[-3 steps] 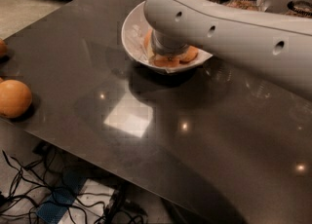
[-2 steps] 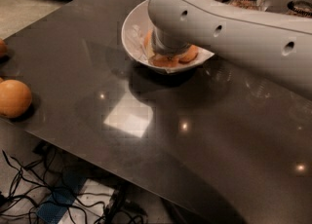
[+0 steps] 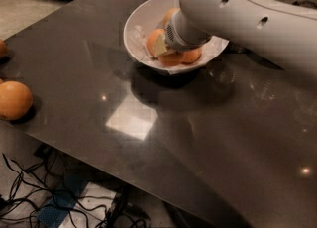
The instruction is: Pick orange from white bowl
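white bowl [image 3: 132, 31] is sitting at the far side of the dark table [image 3: 198, 138], with its paper liner [image 3: 216, 48] showing at the rim, and it's holding a small pile of oranges [image 3: 151, 39]. arm [image 3: 237, 14] is reaching in from the right over the bowl. gripper [image 3: 161, 47] is sitting down inside it, right against the pile and touching or nearly touching the front one. gripper is shut, can't tell whether it's pinching anything, since the wrist housing is blocking most of it. progress-wise i'm reading this as roughly mid-task. approach and descent into the bowl are looking done, and the grasp is looking unconfirmed. lift-out is only just starting: every orange visible in there is still in the bowl, none hanging clear of it. what's remaining, judging from this: raising one orange above the rim without dragging the liner or tipping the bowl. one loose orange [image 3: 14, 99] is lying by the near left edge of the table and a second loose orange [image 3: 1, 48] is sitting half cut off further back. both are well apart from the bowl, so i'm not counting them as targets.
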{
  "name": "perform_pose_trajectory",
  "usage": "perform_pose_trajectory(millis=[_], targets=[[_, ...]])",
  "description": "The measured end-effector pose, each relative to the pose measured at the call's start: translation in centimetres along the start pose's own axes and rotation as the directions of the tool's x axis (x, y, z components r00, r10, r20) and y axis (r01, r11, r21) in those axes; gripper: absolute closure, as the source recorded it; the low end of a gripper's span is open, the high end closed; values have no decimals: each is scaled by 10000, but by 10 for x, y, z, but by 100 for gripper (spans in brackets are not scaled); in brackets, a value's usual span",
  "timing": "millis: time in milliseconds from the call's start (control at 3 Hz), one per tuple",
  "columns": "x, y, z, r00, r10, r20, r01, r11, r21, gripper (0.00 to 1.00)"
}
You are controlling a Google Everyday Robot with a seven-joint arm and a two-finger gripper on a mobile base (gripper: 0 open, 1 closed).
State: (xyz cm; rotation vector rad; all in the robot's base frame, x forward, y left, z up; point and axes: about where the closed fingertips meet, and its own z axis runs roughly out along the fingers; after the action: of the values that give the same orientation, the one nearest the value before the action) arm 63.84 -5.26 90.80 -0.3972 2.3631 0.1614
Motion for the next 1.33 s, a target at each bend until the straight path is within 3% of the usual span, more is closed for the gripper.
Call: perform_pose_trajectory(millis=[333, 667, 1000, 1333], targets=[[-8, -13, -4, 9955, -850, 423, 865, 9956, -361, 100], [-14, -24, -10, 9809, -1671, 998, 1738, 9828, -621, 100], [-20, -36, -21, 9621, -2292, 1480, 2441, 9653, -923, 100], [-24, -44, -37, 9310, -3146, 1852, 3383, 9341, -1138, 100]])
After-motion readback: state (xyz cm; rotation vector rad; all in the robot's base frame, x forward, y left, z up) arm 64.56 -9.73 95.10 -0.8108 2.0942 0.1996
